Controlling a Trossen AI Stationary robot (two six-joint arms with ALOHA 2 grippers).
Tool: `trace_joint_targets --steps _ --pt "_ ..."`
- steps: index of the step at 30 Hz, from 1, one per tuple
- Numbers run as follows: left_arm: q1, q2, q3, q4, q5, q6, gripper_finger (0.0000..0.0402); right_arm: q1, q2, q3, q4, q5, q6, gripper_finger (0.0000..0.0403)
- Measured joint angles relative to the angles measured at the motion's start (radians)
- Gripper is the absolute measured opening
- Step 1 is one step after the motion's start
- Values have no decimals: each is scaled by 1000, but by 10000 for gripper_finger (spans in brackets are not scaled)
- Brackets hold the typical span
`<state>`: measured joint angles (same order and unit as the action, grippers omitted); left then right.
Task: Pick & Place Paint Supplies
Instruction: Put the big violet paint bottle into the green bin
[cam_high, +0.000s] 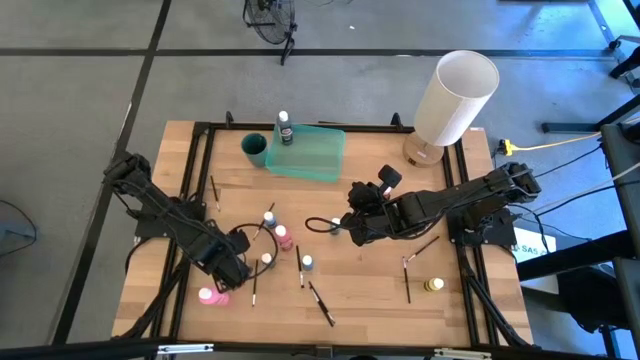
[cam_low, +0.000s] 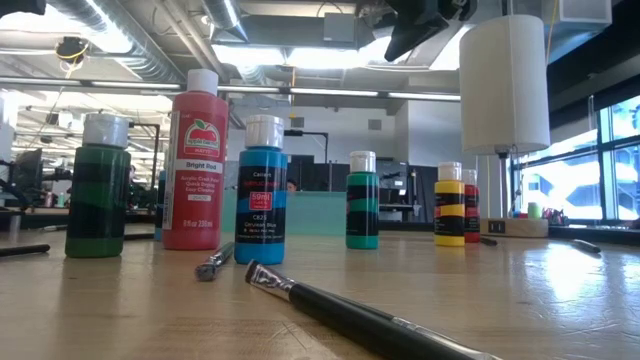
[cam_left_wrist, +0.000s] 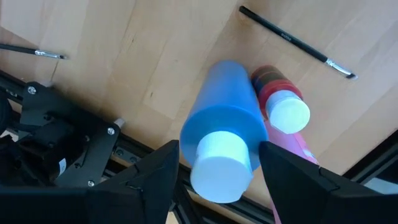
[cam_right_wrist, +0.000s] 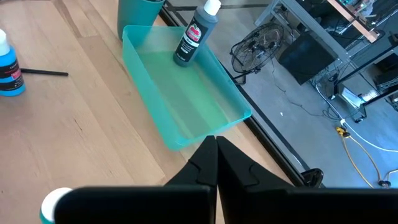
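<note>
The wooden surface carries everything you are working with. At its far right corner stands the white lamp. Along the far edge lies the green tray, with one dark bottle upright in its left end and a teal cup just beside it.

Your right hand hangs over the middle of the surface, on the near side of the tray, with its fingers clenched together on nothing.

Your left hand is low over the near left part of the surface. Its fingers are released and stand apart on either side of an upright blue bottle. They are close to its walls, with a sliver of gap showing at the white cap. A red-and-black bottle stands touching that blue one.

The other paint bottles stand loose on the surface between the two arms. A pink bottle stands upright near the left hand, and a yellow bottle sits near the right edge.

Thin dark brushes lie scattered about. One brush is near the front edge, and another brush is just beside the yellow bottle.
</note>
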<state>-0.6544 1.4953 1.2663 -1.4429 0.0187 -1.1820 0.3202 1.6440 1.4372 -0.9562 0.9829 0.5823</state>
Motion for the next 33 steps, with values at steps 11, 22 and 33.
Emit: trace_joint_targets --steps 11,22,33 --pt "0 3 -1 0 7 39 152 0 0 0 3 1 0 1" --pt "0 4 -2 -8 4 140 118 0 0 0 3 0 0 1" --pt "-6 3 -4 -81 -38 443 118 0 0 0 3 -15 0 1"
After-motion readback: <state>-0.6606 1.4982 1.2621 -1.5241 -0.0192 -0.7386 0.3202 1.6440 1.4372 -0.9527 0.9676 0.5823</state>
